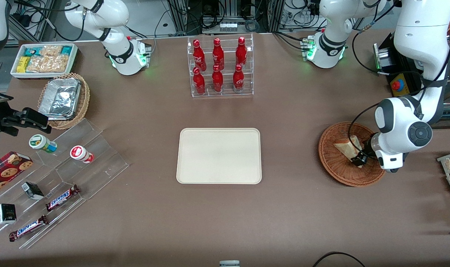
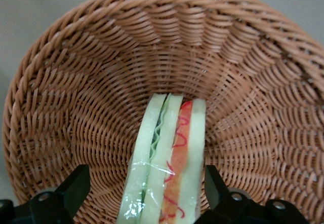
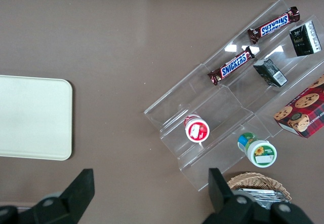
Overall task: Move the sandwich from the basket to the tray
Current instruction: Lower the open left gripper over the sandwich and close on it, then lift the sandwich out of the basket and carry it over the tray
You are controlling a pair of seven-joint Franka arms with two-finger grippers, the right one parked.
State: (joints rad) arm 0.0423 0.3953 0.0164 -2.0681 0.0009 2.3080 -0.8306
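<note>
I read the gripper [image 2: 147, 193] as lowered into the basket [image 2: 76, 92], fingers [image 2: 76, 186] spread either side of the sandwich [image 2: 164, 158] lying inside. The tray [image 1: 219, 155] sits well apart mid-table; farther off stands a bottle rack [image 1: 221, 66] on the brown table [image 1: 291, 207].

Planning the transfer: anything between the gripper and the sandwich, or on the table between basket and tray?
Nothing visible. The gripper is down in the basket, fingers open either side of the sandwich. Bare table between basket and tray.
</note>
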